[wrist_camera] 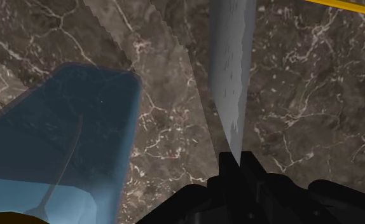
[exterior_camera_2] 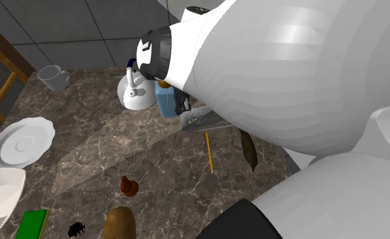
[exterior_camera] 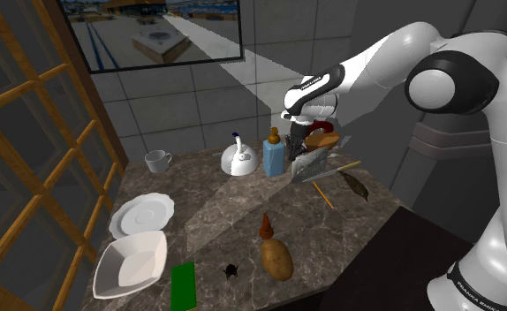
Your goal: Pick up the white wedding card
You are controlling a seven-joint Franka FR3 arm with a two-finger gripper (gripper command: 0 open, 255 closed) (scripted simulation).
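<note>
Claw [wrist_camera: 238,164] around thin edge of grey card [wrist_camera: 231,76]

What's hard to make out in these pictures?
Card: nearly edge-on in the wrist view, face unreadable; arm covers part in the second exterior view.
Black thing: too small to identify, shoulder view.
Bowl: cut off by the second exterior view's left edge.

dark marble counter [exterior_camera: 225,212] | on it: mug [exterior_camera: 157,161]; kettle [exterior_camera: 239,160]; blue bottle [exterior_camera: 273,152]; plate [exterior_camera: 142,213]; bowl [exterior_camera: 131,265]; potato [exterior_camera: 276,258]; pencil [exterior_camera: 323,195]
</note>
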